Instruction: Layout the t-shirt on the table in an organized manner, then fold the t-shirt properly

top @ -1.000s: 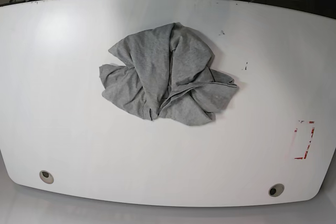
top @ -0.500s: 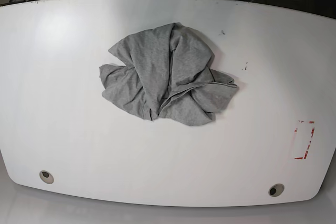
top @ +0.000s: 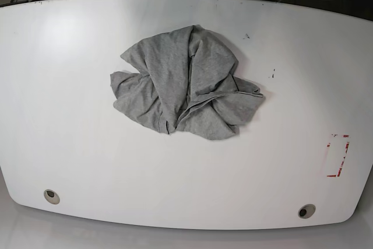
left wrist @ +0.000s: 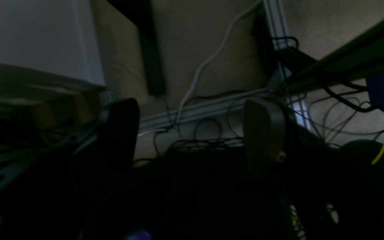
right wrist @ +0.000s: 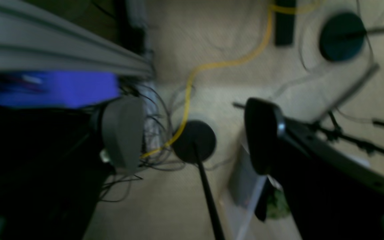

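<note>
1. Base view is showing the t-shirt (top: 187,84) lying as a crumpled grey heap a little above the middle of the white surface (top: 70,115), with bare white all around it.
2. Its bulk is stretching roughly from 10 o'clock to 4 o'clock: one rumpled lobe is reaching toward the far left, and a flatter flap is pointing to about 4 o'clock, on the side of the red dashed mark (top: 338,155).
3. Neither arm is appearing over the surface in the base view, so both are sitting well apart from the cloth.
4. Left wrist view is looking at floor, cables and frame rails; the left gripper (left wrist: 192,133) is standing with its jaws spread wide and nothing between them.
5. Right wrist view is blurred and also looking at floor and a yellow cable (right wrist: 192,73); the right gripper (right wrist: 192,133) is likewise spread apart and empty.
6. Judging by the heap's lie, neither arm is looking clearly nearer. The heap is sitting close to the centre, so each arm would be reaching in toward 6 o'clock, the left arm taking the 4 o'clock flap and the right arm the 10 o'clock lobe.
</note>
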